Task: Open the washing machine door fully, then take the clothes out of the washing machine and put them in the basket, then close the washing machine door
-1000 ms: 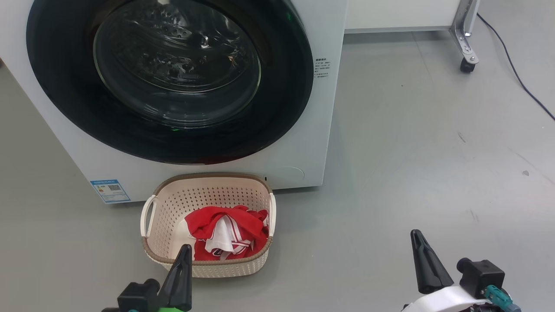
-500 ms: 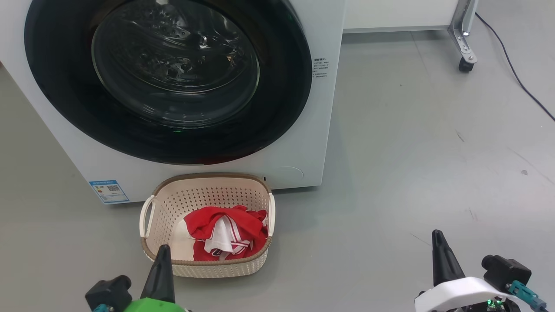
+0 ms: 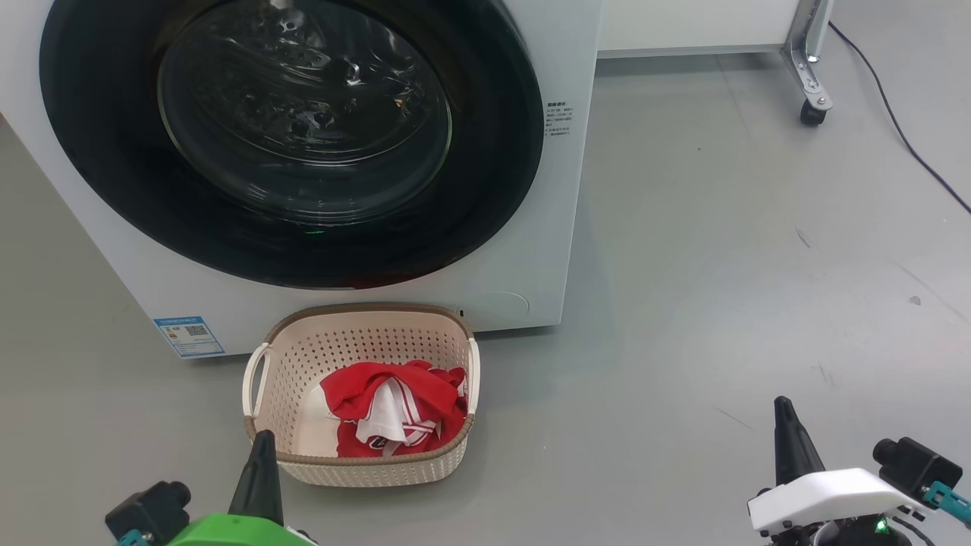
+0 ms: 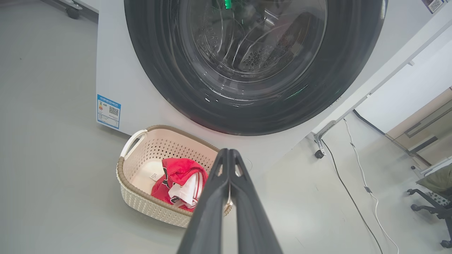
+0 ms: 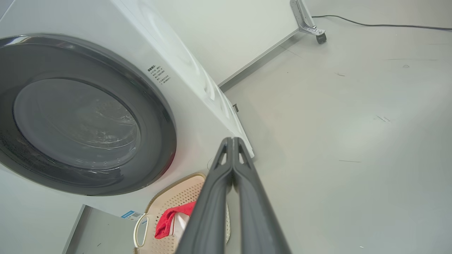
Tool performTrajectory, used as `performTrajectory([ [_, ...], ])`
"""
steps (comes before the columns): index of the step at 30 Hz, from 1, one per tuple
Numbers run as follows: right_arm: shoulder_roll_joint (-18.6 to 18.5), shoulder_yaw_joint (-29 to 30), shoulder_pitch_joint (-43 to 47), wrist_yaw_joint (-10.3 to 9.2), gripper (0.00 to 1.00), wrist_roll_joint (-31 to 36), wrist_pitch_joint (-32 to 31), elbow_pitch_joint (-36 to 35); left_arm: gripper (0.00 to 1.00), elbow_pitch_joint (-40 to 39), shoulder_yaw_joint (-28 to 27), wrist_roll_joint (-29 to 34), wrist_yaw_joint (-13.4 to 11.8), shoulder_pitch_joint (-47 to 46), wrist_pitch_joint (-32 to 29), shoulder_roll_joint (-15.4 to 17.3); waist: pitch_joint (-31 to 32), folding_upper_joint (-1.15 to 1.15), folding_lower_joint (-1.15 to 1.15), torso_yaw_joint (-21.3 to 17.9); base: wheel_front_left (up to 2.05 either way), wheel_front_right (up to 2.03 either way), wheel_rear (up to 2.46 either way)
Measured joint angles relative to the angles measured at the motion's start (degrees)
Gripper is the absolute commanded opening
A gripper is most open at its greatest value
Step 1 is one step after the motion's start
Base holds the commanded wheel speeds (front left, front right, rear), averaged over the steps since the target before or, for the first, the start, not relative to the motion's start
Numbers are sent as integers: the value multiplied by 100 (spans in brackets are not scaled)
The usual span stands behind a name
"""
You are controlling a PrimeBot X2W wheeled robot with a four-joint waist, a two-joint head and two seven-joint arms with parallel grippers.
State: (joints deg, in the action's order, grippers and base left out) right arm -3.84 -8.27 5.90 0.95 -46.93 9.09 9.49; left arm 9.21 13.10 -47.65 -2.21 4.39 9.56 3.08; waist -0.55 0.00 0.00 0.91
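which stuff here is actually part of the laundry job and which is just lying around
Part of the job:
big white front-loading washing machine
its round black-rimmed glass door, shut
small cream perforated plastic basket
red-and-white striped fabric clothes inside it

Just lying about:
silver metal frame leg on a caster
thin black cable
black wheeled chair base

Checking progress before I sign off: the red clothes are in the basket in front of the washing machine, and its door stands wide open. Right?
No: the washing machine door is shut, as the head view shows. The clothes do lie in the basket in front of the washing machine.
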Motion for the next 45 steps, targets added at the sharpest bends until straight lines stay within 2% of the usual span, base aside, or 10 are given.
performTrajectory([
  [25, -57, 422, -330, 197, 0, -1833, -460, 188, 0, 162, -426, -1862, 261, -220, -444, 118, 11, 0, 0, -35, 0, 0, 0],
  [45, -80, 758, -573, 368, 0, -3290, -800, 355, 0, 330, -782, -3319, 565, -426, -776, 178, 22, 0, 0, -63, 0, 0, 0],
])
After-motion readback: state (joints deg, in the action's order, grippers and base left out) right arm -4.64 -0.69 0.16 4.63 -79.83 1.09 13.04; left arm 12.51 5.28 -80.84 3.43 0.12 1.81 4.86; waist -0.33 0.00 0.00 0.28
